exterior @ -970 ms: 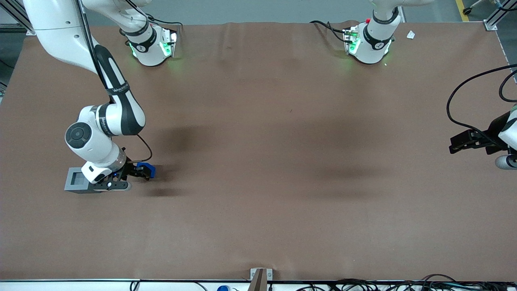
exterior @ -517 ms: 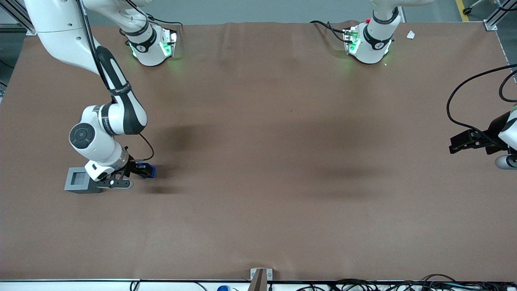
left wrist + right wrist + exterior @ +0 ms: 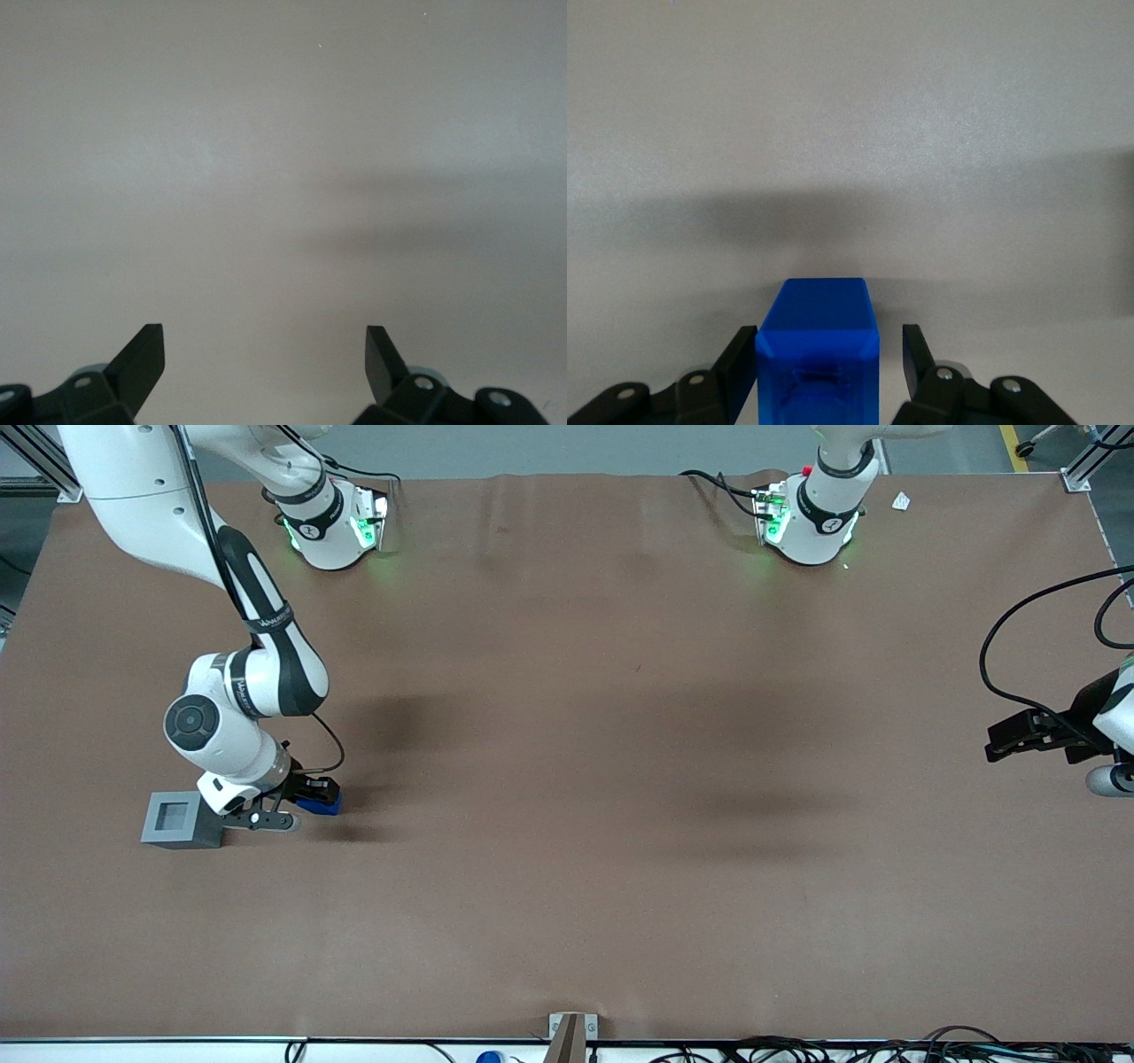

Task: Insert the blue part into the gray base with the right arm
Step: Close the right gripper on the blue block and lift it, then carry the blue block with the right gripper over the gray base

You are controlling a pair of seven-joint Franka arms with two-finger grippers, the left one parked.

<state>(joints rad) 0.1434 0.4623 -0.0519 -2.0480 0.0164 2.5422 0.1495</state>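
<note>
Two black fingers of the right arm's gripper (image 3: 830, 367) straddled the blue part (image 3: 819, 350) without yet clamping it, near the table's working-arm edge. The gray base (image 3: 180, 819) sat just beside, its socket empty. The pick-up seemed under way; next, the jaws likely needed to close before lifting.

The blue part (image 3: 818, 354) is cut off by the wrist picture's edge (its stud unseen), between the gripper (image 3: 830, 365) fingers.
</note>
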